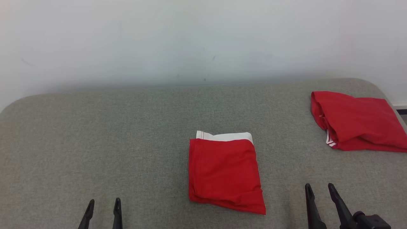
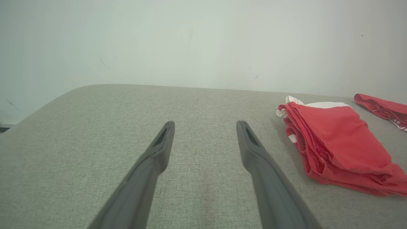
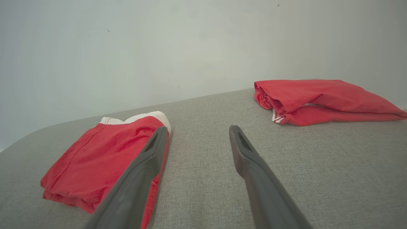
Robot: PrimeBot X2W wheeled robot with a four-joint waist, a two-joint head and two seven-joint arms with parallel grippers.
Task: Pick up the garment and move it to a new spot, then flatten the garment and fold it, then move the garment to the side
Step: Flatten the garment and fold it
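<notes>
Garments, two, red, folded: centre garment (image 1: 224, 173), far-right garment (image 1: 356, 121), apart on surface (image 1: 95, 143). My left fingers (image 1: 117, 213), right fingers (image 1: 311, 203) spread, empty.

Head view: the second red garment (image 1: 359, 121) runs off the right edge. The left gripper (image 1: 104, 200) and right gripper (image 1: 319, 184) are cut by the bottom edge. Right wrist view: one finger (image 3: 140, 178) covers the near right border of the folded garment (image 3: 95, 159). Left wrist view: its near corner leaves the right edge. Its inner layers show along its left side. On the wall (image 1: 203, 31), dark specks (image 1: 213, 58) are too small to identify.
</notes>
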